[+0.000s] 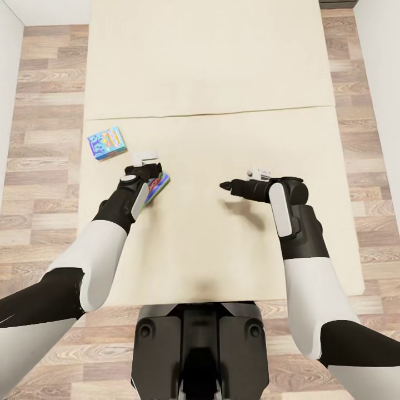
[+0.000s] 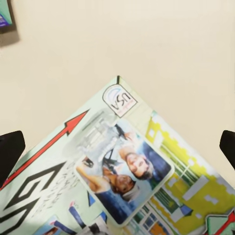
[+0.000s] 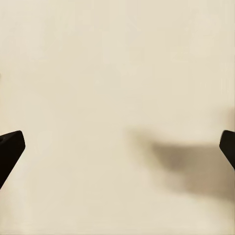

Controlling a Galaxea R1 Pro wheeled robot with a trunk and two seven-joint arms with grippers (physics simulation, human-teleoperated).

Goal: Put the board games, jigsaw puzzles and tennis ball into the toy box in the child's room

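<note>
While the robot stands at the foot of the bed (image 1: 222, 66), its left gripper (image 1: 145, 166) hangs directly above a board game (image 2: 122, 171) that lies flat on the cream mattress. In the left wrist view the two fingers stand wide apart at both sides of the printed lid, and they do not touch it. A second board game (image 1: 106, 143), light blue, lies near it at the bed's left edge. The right gripper (image 1: 226, 186) is also spread and holds nothing over bare mattress. The step in hand seems to be picking up the first game. Because the box is thin and flat, the next move probably needs the fingers lowered around one edge before they come together.
</note>
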